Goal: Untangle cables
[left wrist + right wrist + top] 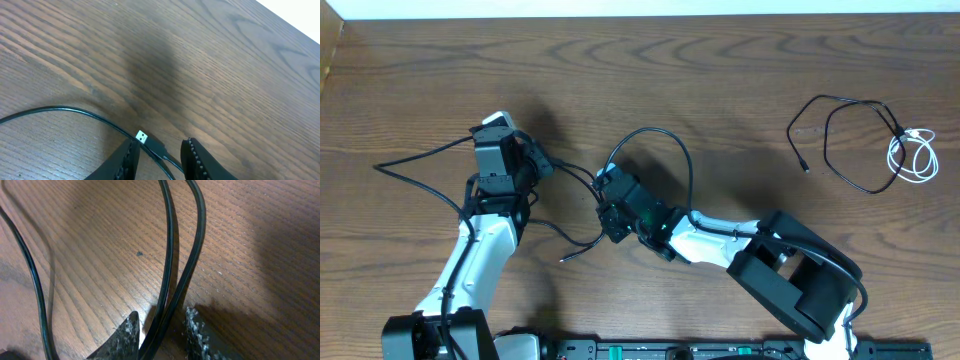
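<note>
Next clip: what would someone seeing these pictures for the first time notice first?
At the middle of the wooden table, a looping black cable runs between the left gripper, which straddles it beside its USB plug, and the right gripper, which straddles two black strands. Far right, a second black cable and a coiled white cable lie touching.

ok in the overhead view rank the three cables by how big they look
1. looped black cable at far right
2. thin black cable spread between the two arms
3. small coiled white cable touching the looped black one
</note>
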`<state>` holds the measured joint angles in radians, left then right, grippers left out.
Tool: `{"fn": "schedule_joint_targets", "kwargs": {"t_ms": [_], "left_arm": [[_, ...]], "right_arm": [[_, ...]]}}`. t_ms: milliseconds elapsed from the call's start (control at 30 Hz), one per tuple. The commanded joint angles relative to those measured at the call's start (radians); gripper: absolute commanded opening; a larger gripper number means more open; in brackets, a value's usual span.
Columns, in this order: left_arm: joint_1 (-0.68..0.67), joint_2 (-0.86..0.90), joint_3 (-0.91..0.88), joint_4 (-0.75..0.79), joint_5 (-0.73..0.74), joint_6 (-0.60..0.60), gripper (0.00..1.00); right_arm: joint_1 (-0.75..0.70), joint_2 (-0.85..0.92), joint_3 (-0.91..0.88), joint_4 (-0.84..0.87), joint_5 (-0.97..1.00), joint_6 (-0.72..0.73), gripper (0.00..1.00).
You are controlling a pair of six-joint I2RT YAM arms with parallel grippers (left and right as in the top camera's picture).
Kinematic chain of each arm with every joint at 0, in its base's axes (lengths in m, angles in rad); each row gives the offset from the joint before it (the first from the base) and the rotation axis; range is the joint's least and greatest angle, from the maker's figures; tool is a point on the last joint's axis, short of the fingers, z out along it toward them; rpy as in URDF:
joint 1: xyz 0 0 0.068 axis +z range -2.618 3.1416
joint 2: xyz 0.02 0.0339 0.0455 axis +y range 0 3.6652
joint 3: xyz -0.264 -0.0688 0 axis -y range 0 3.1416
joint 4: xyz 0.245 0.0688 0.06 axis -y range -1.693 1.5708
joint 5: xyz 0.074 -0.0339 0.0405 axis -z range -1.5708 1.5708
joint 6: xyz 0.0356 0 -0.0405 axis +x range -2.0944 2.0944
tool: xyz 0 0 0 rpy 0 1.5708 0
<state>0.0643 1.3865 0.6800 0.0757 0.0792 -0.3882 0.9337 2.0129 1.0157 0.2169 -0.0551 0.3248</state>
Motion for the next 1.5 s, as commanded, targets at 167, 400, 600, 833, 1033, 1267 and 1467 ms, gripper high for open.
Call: {"fn": "schedule_joint_targets", "kwargs": {"t_ms": [167,400,600,833,1033,1267,1467], "left_arm": [[0.003,-0.002,0.016,0.0,-0.01,0.009,0.33],[0.003,-0.002,0.016,0.0,-0.01,0.008,0.33],[0.003,-0.002,0.016,0.0,-0.01,0.008,0.33],[0.003,-0.002,0.016,0.0,-0.01,0.008,0.33],[0.003,-0.002,0.016,0.0,-0.01,0.008,0.33],[0.003,-0.002,0.016,0.0,-0.01,0.008,0.33],[0.003,-0.002,0.016,-0.037,-0.161,-0.09,0.33]], "right_arm": [[0.003,0.002,0.06,-0.119,0.21,-0.041,0.02],[-0.042,0.002,0.064,-0.166,0.441,-0.111,0.01],[-0.125,0.002,0.064,-0.13,0.539,-0.219,0.01],[-0.288,0.002,0.095,-0.097,0.328,-0.205,0.02],[-0.381,0.001,0.207,-0.244,0.193,-0.152,0.14],[-0.385,0.001,0.339,-0.373,-0.29,-0.154,0.62],[-0.305,0.002,0.338,-0.361,-0.585,-0.348,0.66]]}}
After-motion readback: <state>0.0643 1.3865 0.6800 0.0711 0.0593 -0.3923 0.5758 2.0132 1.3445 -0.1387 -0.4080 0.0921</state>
